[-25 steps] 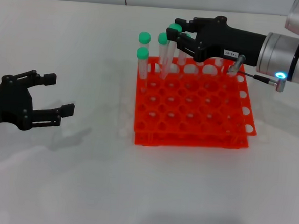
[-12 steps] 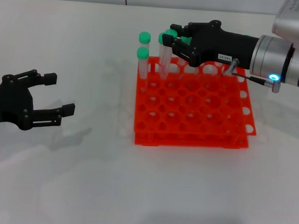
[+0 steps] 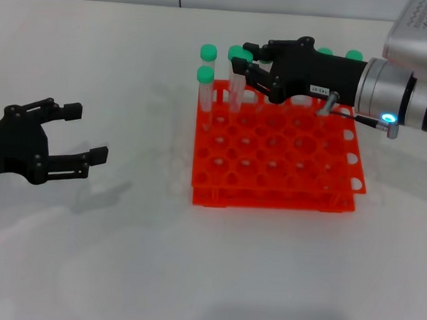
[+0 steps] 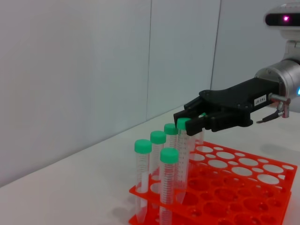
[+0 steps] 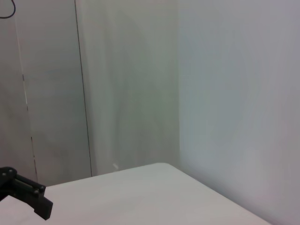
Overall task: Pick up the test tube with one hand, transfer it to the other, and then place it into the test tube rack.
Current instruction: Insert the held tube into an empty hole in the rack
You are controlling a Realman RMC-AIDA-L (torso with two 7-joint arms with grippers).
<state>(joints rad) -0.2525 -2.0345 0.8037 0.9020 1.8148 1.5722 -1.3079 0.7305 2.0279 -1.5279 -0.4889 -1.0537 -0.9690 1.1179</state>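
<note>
Test tube (image 3: 239, 77), green-capped, stood between my right gripper (image 3: 244, 63) fingers at the back-left corner of the test tube rack (image 3: 276, 153), its lower end already down among the holes of the top tier. From the left wrist view the jaws looked closed narrowly around the tube just under its cap; whether the tube had seated fully in its hole I could not tell.

To finish this step well, I judged I should keep the tube upright, let it sink straight down, then part the fingers only a little and lift away vertically. Three other green-capped tubes (image 4: 143, 171) stood just beside it along that corner, so a sideways exit risked knocking them over. More capped tubes (image 3: 353, 55) showed behind my wrist, which limited a backward retreat too.

Open room lay above the rack and toward its front rows, where the holes were empty. My left gripper (image 3: 85, 134) hung well apart above the table (image 3: 119, 256), fingers spread wide and holding nothing, out of the way.
</note>
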